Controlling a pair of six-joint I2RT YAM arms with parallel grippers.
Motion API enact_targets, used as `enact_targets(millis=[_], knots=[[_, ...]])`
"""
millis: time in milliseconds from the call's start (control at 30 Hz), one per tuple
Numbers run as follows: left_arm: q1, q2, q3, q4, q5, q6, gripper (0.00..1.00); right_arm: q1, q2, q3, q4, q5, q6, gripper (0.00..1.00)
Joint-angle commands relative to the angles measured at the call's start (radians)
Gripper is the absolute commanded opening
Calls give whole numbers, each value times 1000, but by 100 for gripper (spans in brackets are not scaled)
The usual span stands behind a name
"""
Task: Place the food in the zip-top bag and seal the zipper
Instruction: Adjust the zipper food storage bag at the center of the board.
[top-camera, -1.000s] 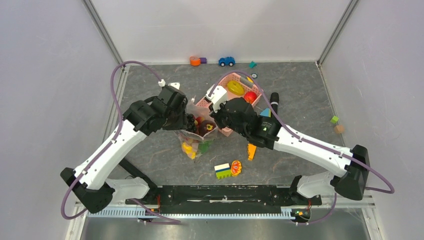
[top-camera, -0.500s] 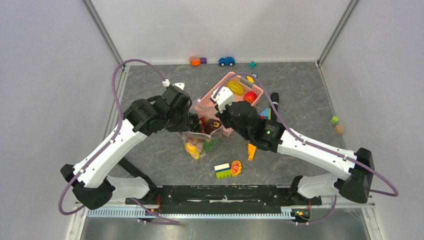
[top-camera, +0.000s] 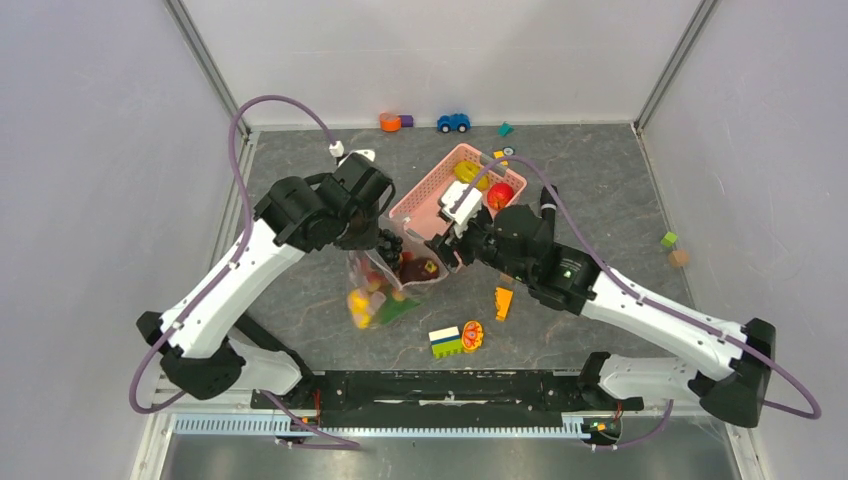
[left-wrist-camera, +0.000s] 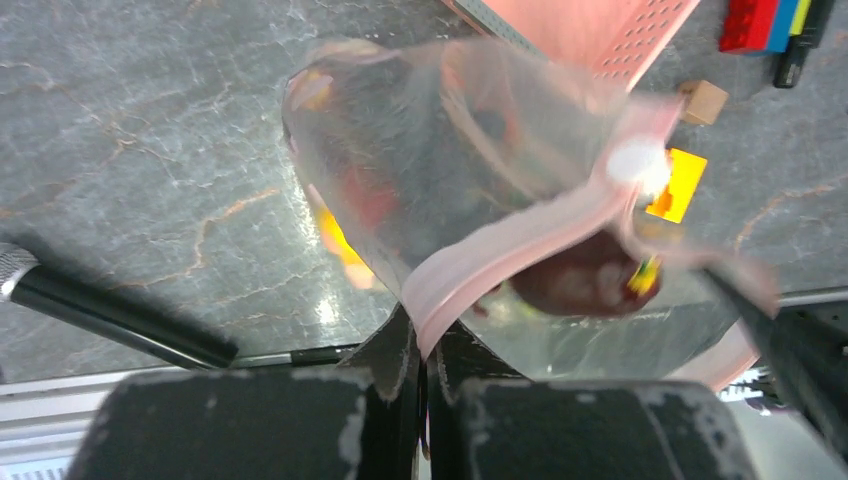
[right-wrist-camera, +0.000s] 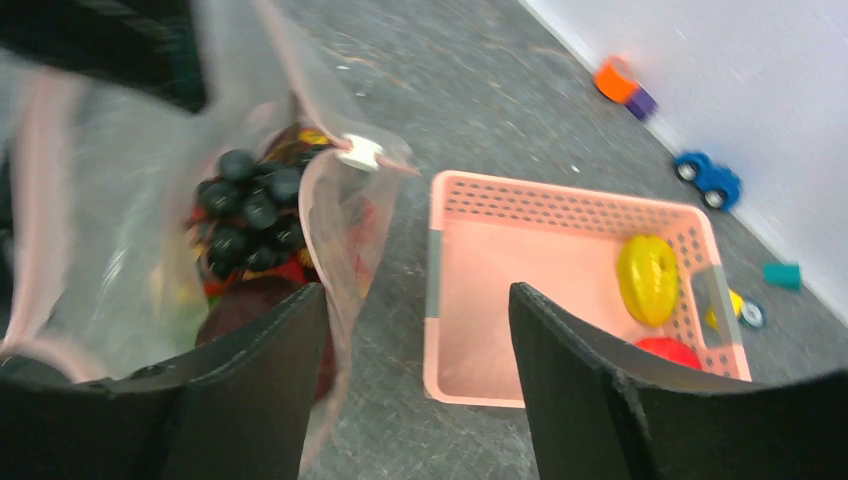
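Note:
The clear zip-top bag (top-camera: 383, 288) hangs over the floor with food inside it: dark berries (right-wrist-camera: 245, 210), a dark red apple (left-wrist-camera: 580, 282) and yellow and green pieces. My left gripper (left-wrist-camera: 430, 335) is shut on the pink zipper (left-wrist-camera: 520, 240) at the near end of the bag's mouth. A white slider (left-wrist-camera: 635, 165) sits further along the strip. My right gripper (right-wrist-camera: 418, 292) is open, with its left finger beside the bag's edge and nothing held. A yellow citrus (right-wrist-camera: 648, 275) and a red fruit (right-wrist-camera: 670, 350) lie in the pink basket (right-wrist-camera: 500, 260).
The pink basket (top-camera: 425, 180) stands just behind the bag. An orange wedge (top-camera: 503, 302), a stacked block (top-camera: 446, 341) and an orange disc (top-camera: 471, 335) lie in front. A black marker (top-camera: 548, 200) lies right of the basket. A blue car (top-camera: 453, 122) sits at the back wall.
My left gripper has kept hold of the zipper strip. My right gripper has let go of the bag's mouth, opened and drawn back to the right. The bag has swung lower and leftward.

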Motion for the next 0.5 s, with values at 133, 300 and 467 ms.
enact_targets(millis=[133,300,467], knots=[[51,120,139,12,-83,146,2,-4,-200,-108,130,-187,-32,98],[127,121,105,68,-43,248,2,-18,-254,-150,174,-38,-41,98],[150,81,-5,148,96,303,2,-60,-222,-143,173,62,-18,98]])
